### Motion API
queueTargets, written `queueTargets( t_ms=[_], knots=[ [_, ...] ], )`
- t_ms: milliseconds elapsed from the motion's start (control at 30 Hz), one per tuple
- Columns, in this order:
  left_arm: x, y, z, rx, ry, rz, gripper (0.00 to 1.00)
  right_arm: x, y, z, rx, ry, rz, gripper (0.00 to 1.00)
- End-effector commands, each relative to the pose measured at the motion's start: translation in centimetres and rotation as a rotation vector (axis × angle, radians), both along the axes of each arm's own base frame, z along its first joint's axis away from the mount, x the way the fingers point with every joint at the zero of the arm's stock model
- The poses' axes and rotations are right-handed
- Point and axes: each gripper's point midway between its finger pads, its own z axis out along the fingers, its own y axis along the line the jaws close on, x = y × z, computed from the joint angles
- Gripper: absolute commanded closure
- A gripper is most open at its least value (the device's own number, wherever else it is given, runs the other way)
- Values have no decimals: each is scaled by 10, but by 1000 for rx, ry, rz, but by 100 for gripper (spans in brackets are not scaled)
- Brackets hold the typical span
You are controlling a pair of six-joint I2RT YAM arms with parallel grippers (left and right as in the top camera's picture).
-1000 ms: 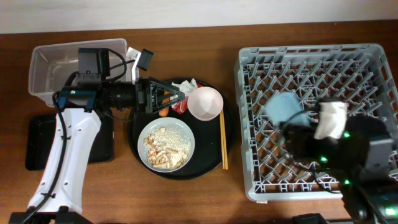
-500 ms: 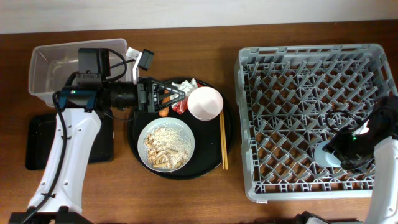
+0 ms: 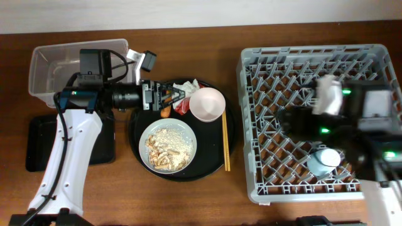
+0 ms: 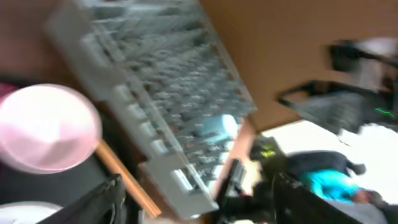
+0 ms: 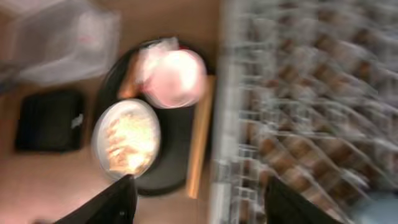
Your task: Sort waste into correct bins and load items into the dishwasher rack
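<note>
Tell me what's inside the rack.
A light-blue cup sits among the pegs in the rack's lower right part, as the overhead view shows it. The right arm stretches across the middle, so anything beneath it is hidden.

You'll find the rack at three o'clock of the round tray, with the cup in its five-o'clock corner.

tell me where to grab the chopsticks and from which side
Grip the chopsticks around mid-length, coming straight down from above with the fingers closing across them. They lie flat and together on the black tray, so no side approach gets under them. Their far end sits right by the bowl, and the plate is on their left, so the middle probably gives the most room.
</note>
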Motion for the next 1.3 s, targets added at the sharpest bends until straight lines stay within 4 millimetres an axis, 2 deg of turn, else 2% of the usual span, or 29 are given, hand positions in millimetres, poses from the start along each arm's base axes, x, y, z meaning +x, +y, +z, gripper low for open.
queueTargets(
  t_ms=[0, 33, 67, 100, 133, 167, 200, 300, 433, 467, 500, 567, 633, 733, 800, 833, 933, 1000, 1033, 1067, 1133, 1233, 1267],
  knots=[
    [14, 47, -17, 319, 23, 311, 28, 19, 40, -17, -66, 29, 32, 40],
    [13, 65, -13, 402, 19, 415, 25, 32, 56, -30, -94, 46, 38, 41],
    [8, 85, -2, 474, -4, 528, 19, 45, 70, -45, -124, 61, 47, 42],
    [2, 98, 6, 511, -15, 603, 15, 55, 78, -58, -138, 80, 35, 43],
    [-8, 119, 15, 566, -23, 720, 13, 69, 92, -76, -130, 109, 21, 50],
    [-22, 141, 25, 620, -25, 845, 1, 88, 109, -100, -125, 130, 22, 55],
    [-28, 148, 29, 630, -31, 884, 1, 97, 115, -113, -132, 136, 26, 58],
    [-51, 163, 47, 657, -84, 962, 1, 134, 115, -184, -226, 189, -76, 59],
    [-57, 163, 52, 647, -98, 966, 1, 147, 122, -246, -256, 252, -74, 59],
    [-57, 163, 52, 647, -98, 966, 1, 146, 122, -253, -263, 265, -72, 60],
    [-57, 163, 52, 648, -98, 966, 1, 146, 122, -256, -267, 271, -71, 68],
    [-57, 163, 52, 648, -98, 966, 1, 147, 122, -251, -263, 262, -72, 83],
    [-57, 163, 52, 648, -98, 966, 1, 150, 123, -234, -255, 227, -67, 96],
    [-57, 163, 52, 648, -98, 966, 1, 151, 122, -187, -243, 136, -40, 96],
    [-58, 163, 52, 649, -95, 965, 1, 144, 102, -141, -281, 56, -97, 96],
    [-58, 163, 51, 651, -92, 964, 1, 139, 82, -114, -337, -2, -150, 96],
    [-60, 163, 49, 657, -83, 960, 1, 113, -17, -31, -668, -196, -496, 96],
    [-60, 163, 49, 657, -83, 960, 1, 94, -62, -2, -883, -248, -663, 96],
    [-60, 163, 49, 657, -83, 960, 1, 89, -75, 2, -956, -243, -701, 96],
    [-60, 163, 49, 657, -83, 960, 1, 84, -98, -2, -1089, -195, -745, 96],
    [-60, 163, 49, 657, -83, 960, 1, 88, -114, -17, -1137, -136, -765, 96],
    [-60, 163, 49, 657, -83, 960, 1, 106, -157, -57, -1230, -3, -842, 96],
    [-60, 163, 49, 657, -82, 960, 1, 112, -169, -76, -1290, 66, -804, 96]
  ],
)
